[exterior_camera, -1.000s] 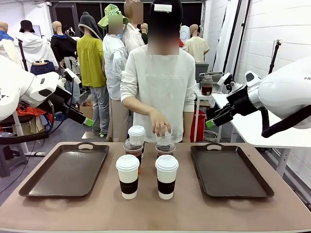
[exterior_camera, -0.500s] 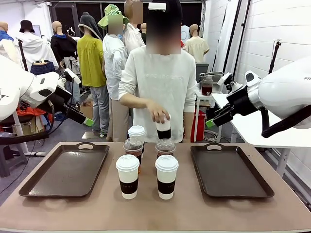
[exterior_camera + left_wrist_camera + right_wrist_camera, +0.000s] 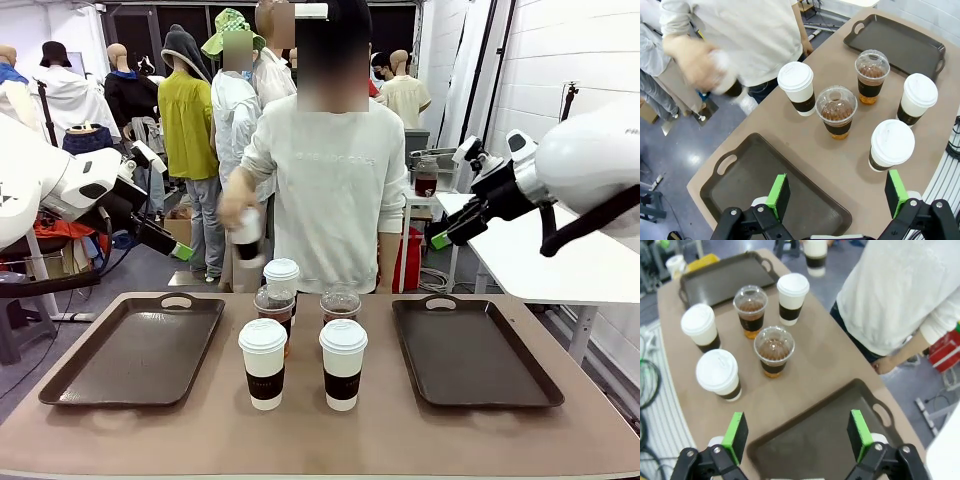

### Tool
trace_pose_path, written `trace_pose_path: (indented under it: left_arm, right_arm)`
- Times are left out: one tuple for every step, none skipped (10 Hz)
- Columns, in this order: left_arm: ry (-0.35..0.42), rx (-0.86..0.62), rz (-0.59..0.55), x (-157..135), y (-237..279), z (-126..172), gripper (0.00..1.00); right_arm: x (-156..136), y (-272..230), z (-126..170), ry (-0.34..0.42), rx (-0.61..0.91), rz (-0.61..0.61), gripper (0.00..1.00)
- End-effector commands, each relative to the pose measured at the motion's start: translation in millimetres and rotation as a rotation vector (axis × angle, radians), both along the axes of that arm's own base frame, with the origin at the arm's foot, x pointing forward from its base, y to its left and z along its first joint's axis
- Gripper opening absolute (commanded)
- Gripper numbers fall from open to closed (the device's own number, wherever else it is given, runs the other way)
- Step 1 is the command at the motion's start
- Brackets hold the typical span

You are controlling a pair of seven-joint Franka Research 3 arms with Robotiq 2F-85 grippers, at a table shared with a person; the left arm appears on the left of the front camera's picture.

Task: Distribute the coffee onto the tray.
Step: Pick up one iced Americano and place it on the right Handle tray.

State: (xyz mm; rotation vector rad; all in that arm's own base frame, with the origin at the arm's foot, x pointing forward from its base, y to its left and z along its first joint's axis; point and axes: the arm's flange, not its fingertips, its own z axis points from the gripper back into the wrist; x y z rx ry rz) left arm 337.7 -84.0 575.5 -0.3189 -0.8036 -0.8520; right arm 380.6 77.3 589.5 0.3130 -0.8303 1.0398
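Note:
On the brown table stand three white lidded coffee cups [image 3: 263, 362] [image 3: 343, 362] [image 3: 281, 276] with dark sleeves and two clear dome-lidded cups [image 3: 274, 305] [image 3: 340, 303] of amber drink. The person's hand holds one more white cup [image 3: 246, 238] in the air, above the table's far edge and left of the group. A dark tray [image 3: 135, 350] lies at the left and another tray [image 3: 472, 352] at the right, both bare. My left gripper [image 3: 183, 251] [image 3: 837, 189] hangs open high over the left tray. High over the right tray, my right gripper [image 3: 440, 240] [image 3: 797, 429] is also open.
The person stands at the table's far side, close behind the cups. A white side table [image 3: 520, 262] sits behind my right arm. Bare tabletop lies in front of the cups and between the trays.
The person lifted the back-right white cup off the table and carried it up and to the picture's left. My right gripper rose a little. The left arm is still.

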Motion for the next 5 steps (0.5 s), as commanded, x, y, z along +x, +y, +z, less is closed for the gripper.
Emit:
trace_pose_path:
  left_arm:
    - [0.003,-0.011,-0.003,-0.4,1.8,-0.3,1.0]
    - [0.003,-0.011,-0.003,-0.4,1.8,-0.3,1.0]
    - [0.003,-0.011,-0.003,-0.4,1.8,-0.3,1.0]
    - [0.003,-0.011,-0.003,-0.4,1.8,-0.3,1.0]
    - [0.003,-0.011,-0.003,-0.4,1.8,-0.3,1.0]
  right_arm:
    - [36.3,-11.9,3.8,-0.014,-0.005,0.132,1.0]
    - [47.6,-17.5,1.1,-0.026,0.007,0.188,1.0]
    - [59.4,-22.8,-3.0,-0.032,0.024,0.24,1.0]
    - [69.2,-28.6,-8.6,-0.037,0.047,0.293,1.0]
    - [76.1,-33.4,-14.4,-0.044,0.069,0.339,1.0]
